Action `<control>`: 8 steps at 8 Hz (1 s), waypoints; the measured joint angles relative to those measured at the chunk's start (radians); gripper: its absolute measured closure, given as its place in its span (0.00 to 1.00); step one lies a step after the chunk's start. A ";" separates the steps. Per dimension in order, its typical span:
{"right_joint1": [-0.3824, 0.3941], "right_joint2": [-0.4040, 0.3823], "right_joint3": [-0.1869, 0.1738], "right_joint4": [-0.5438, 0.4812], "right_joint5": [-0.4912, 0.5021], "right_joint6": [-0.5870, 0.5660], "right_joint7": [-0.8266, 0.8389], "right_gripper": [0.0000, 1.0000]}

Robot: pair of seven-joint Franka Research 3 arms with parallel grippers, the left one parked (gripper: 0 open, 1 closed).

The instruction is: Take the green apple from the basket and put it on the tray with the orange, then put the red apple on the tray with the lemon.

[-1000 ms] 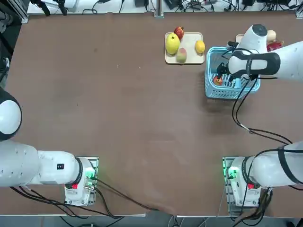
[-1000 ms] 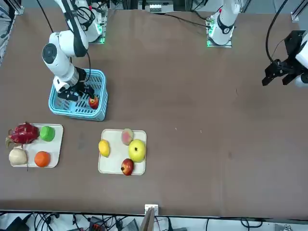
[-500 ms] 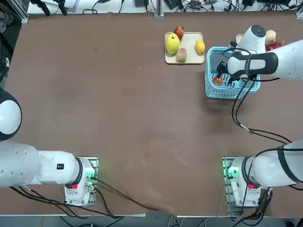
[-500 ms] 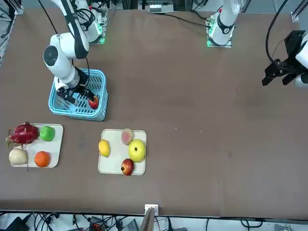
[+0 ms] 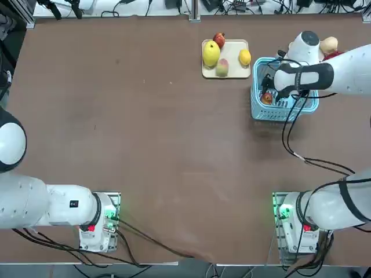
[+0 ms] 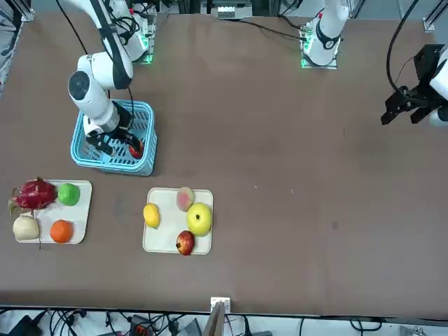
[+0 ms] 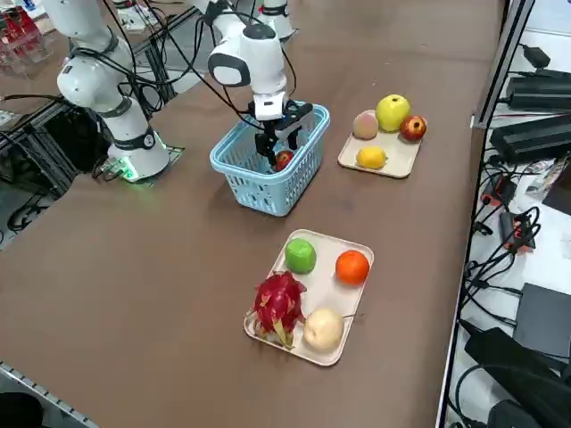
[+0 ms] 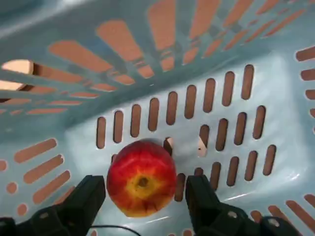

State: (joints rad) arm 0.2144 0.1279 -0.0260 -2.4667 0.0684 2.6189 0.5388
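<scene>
The red apple (image 8: pixel 141 178), with its yellowish patch, lies on the floor of the light blue basket (image 8: pixel 275 98) near one corner. My right gripper (image 8: pixel 142 196) is down inside the basket, open, with one finger on each side of the apple (image 6: pixel 135 147) and a small gap at both. The green apple (image 6: pixel 68 194) and the orange (image 6: pixel 61 231) rest on the pale tray (image 6: pixel 82 218). The lemon (image 6: pixel 151 215) sits on the cream-beige tray (image 6: pixel 168 234). From the side, the gripper (image 7: pixel 278 152) hangs over the apple (image 7: pixel 283 160) in the basket (image 7: pixel 259 192).
A spiky magenta fruit (image 6: pixel 33 194) and a pale beige round fruit (image 6: pixel 26 227) share the pale tray. A yellow-green apple (image 6: pixel 199 218), a peach (image 6: pixel 185 198) and a dark red apple (image 6: pixel 185 243) share the lemon's tray. The basket's walls closely surround the gripper.
My right gripper has sunk deeper into the basket and shifted over the red apple, so its fingers now flank the fruit. The fruits on both trays have not moved.
</scene>
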 joint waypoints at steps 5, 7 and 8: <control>0.001 0.035 0.000 0.010 0.000 0.018 0.000 0.00; 0.002 0.043 0.000 0.019 0.000 0.030 0.001 0.00; 0.005 0.047 0.000 0.024 0.000 0.030 0.001 0.00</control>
State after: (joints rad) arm 0.2193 0.1747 -0.0261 -2.4431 0.0684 2.6487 0.5394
